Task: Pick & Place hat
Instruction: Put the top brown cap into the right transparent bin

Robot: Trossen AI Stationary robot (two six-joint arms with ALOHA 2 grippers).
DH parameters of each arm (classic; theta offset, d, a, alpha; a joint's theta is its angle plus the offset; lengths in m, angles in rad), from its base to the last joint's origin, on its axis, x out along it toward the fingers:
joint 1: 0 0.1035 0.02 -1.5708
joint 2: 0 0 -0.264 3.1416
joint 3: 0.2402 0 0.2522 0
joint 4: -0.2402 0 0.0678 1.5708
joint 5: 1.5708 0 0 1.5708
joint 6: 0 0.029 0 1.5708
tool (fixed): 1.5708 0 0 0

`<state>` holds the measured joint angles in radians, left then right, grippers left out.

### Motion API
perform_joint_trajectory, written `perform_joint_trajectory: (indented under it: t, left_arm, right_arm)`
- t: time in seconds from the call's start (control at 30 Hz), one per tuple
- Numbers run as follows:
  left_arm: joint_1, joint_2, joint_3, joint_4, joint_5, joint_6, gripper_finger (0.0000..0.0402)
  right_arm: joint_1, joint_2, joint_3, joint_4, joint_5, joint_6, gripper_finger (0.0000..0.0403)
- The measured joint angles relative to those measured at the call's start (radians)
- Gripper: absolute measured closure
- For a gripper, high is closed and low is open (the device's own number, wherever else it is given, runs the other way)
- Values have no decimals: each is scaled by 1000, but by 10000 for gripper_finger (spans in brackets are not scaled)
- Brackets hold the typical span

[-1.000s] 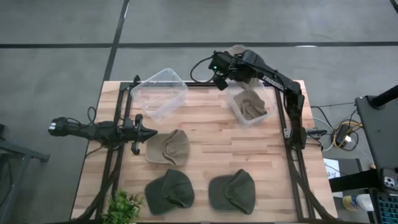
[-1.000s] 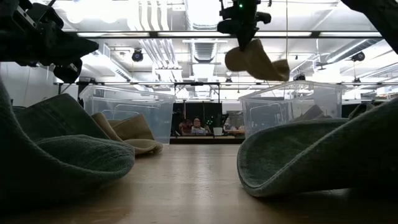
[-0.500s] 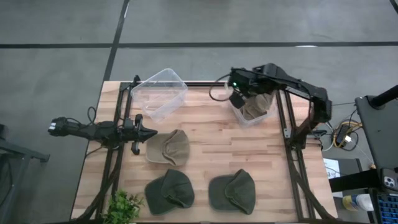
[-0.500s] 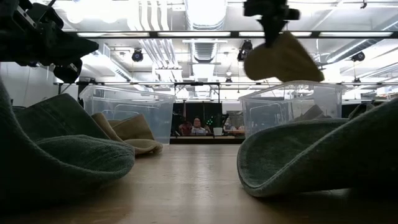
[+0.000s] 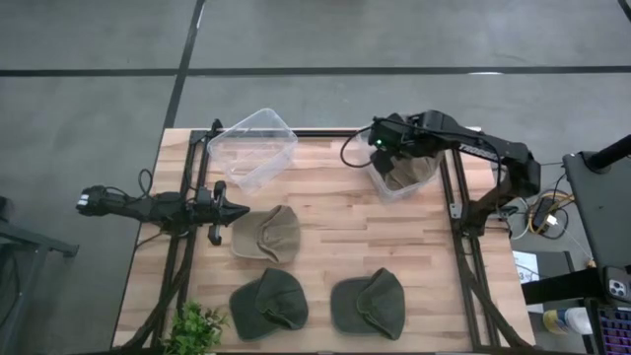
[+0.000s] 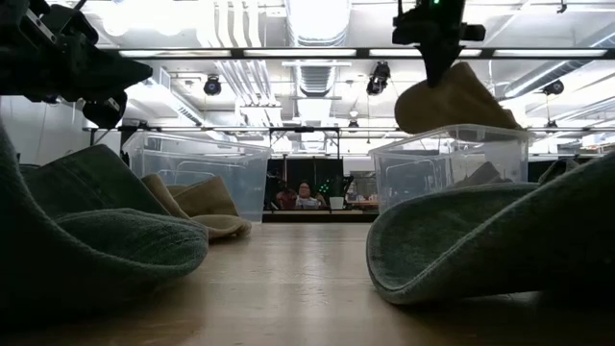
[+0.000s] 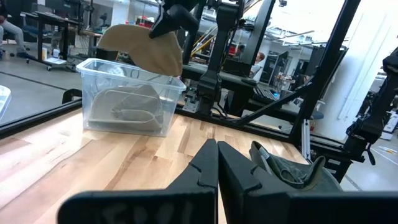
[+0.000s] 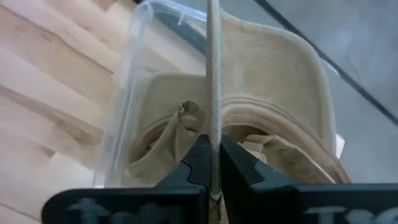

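Observation:
My right gripper (image 5: 387, 141) is shut on a tan hat (image 6: 455, 96) and holds it above the clear bin (image 5: 380, 185) at the table's far right. Another tan hat (image 8: 174, 140) lies inside that bin. In the low view the gripper (image 6: 437, 38) hangs above the bin (image 6: 452, 159). My left gripper (image 5: 237, 210) waits shut at the table's left, raised beside a third tan hat (image 5: 266, 234) lying on the wood. The left wrist view shows its closed fingers (image 7: 217, 163) touching nothing. My right gripper pinches a thin edge of the tan hat (image 8: 213, 93) between its two fingers, coming from above and pointing down. The edge runs along the fingers. The hat (image 7: 146, 46) hangs below the gripper, lifted clear over the bin's rim.
An empty clear bin (image 5: 254, 148) stands tilted at the far left. Two green hats (image 5: 268, 301) (image 5: 368, 303) lie near the front edge, and a small plant (image 5: 197, 325) stands at the near left corner. Bare wood lies between the bins and the hats.
My right gripper has carried the tan hat from above the middle of the far edge toward the table's right and slightly nearer, ending over the right bin. The hat stayed hanging below it and swung. The left arm has kept still.

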<state>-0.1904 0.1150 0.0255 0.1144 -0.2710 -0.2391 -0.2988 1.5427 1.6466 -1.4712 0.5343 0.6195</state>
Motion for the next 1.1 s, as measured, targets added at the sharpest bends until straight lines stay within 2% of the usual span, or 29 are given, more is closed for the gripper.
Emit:
perform_joint_trajectory:
  t: [0.1,0.4,0.5,0.8,0.9,1.1]
  left_arm:
    - [0,0,0,-1,0,0,399]
    - [0,0,0,-1,0,0,399]
    - [0,0,0,-1,0,0,399]
    - [0,0,0,-1,0,0,399]
    - [0,0,0,-2,0,0,399]
    - [0,0,0,-2,0,0,399]
  right_arm:
    - [-19,32,10,-1,-33,8,390]
    - [-68,147,119,39,-39,-22,390]
    - [-98,195,154,13,-78,-12,390]
    - [-137,307,161,-43,-93,1,389]
    - [-137,323,161,-45,-106,-23,375]
    - [-132,323,159,-39,-146,-52,314]
